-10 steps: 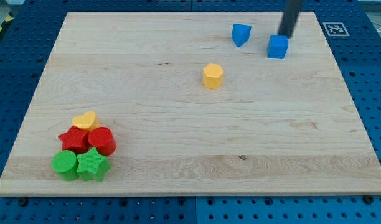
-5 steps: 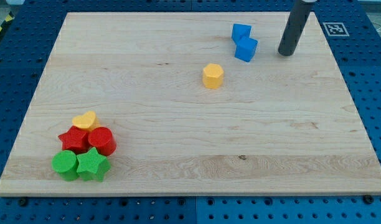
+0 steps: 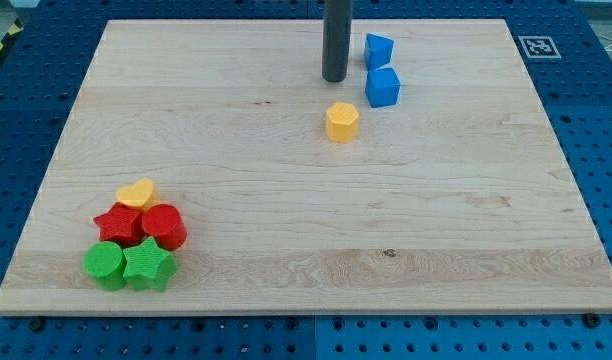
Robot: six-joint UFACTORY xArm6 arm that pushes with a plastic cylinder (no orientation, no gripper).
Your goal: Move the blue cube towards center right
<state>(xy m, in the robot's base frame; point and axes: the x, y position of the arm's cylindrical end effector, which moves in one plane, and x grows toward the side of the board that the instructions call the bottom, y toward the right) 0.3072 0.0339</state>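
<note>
Nearest the bottom of the frame, at lower left, five blocks sit bunched and touching on the wooden worktop [image 3: 466,250]: a green cylinder [image 3: 104,264] and a green star [image 3: 148,265] in front, a red star [image 3: 118,224] and a red cylinder [image 3: 165,225] behind them, and a yellow heart [image 3: 138,193] at the back.

Farther up, just right of centre, a yellow hexagonal block [image 3: 342,121] stands alone. My tip [image 3: 334,78] rests on the board just above it, apart from it. The tool is a plain dark rod with no jaws, holding nothing.

The blue cube [image 3: 383,87] lies just right of my tip, in the upper right part of the frame, not touching it. A second blue block [image 3: 379,49], its shape unclear, sits right behind the cube.

At the far upper right corner is a black-and-white square marker [image 3: 538,46]; it bears no readable writing.
</note>
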